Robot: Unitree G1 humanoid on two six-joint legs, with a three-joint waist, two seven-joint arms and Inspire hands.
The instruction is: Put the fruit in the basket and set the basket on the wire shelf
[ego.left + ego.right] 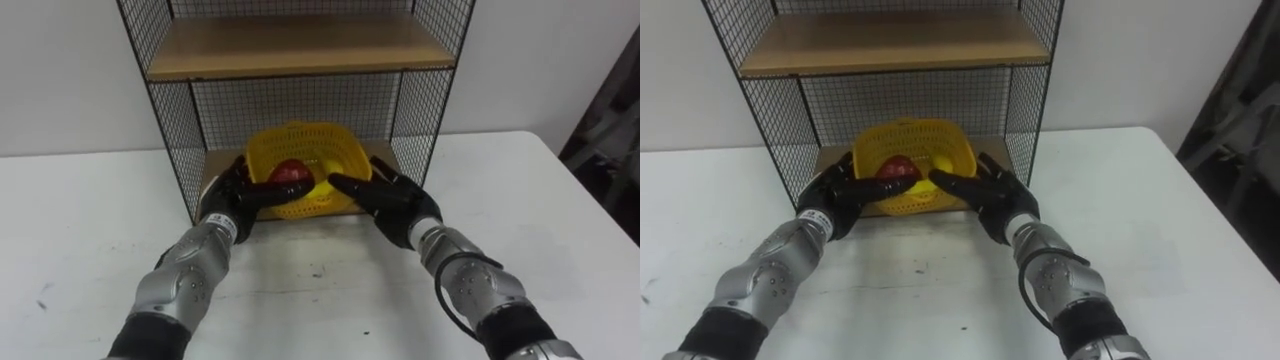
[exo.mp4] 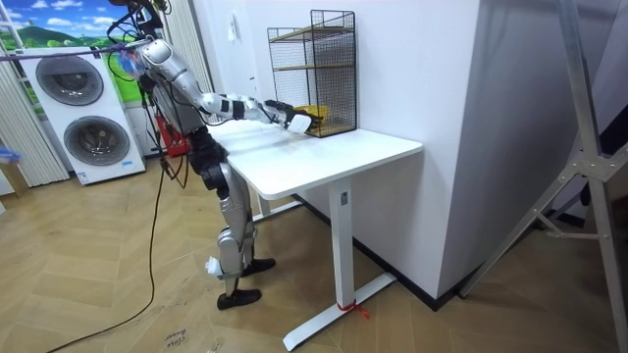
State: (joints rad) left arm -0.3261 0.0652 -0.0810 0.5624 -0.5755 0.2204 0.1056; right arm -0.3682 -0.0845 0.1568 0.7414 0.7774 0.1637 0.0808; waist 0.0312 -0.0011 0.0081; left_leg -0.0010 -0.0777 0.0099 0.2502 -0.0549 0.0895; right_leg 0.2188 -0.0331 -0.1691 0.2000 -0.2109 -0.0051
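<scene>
A yellow mesh basket (image 1: pixel 322 143) sits on the bottom board of the black wire shelf (image 1: pixel 300 45), just inside its front edge. In it lie a red fruit (image 1: pixel 291 171) and, beside it, a yellow fruit (image 1: pixel 938 160). My left hand (image 1: pixel 238 196) rests against the basket's left front side, its fingers straight and reaching along the rim. At the right front side my right hand (image 1: pixel 392 200) does the same, fingers spread and straight. In the room view I stand at the table's long front side with both arms stretched toward the shelf (image 2: pixel 324 69).
The shelf stands at the back of a white table (image 1: pixel 300 290) against a white wall, with a bare wooden upper board (image 1: pixel 880 42). Wire side panels (image 1: pixel 425 110) flank the basket closely. Washing machines (image 2: pixel 78 108) stand behind me.
</scene>
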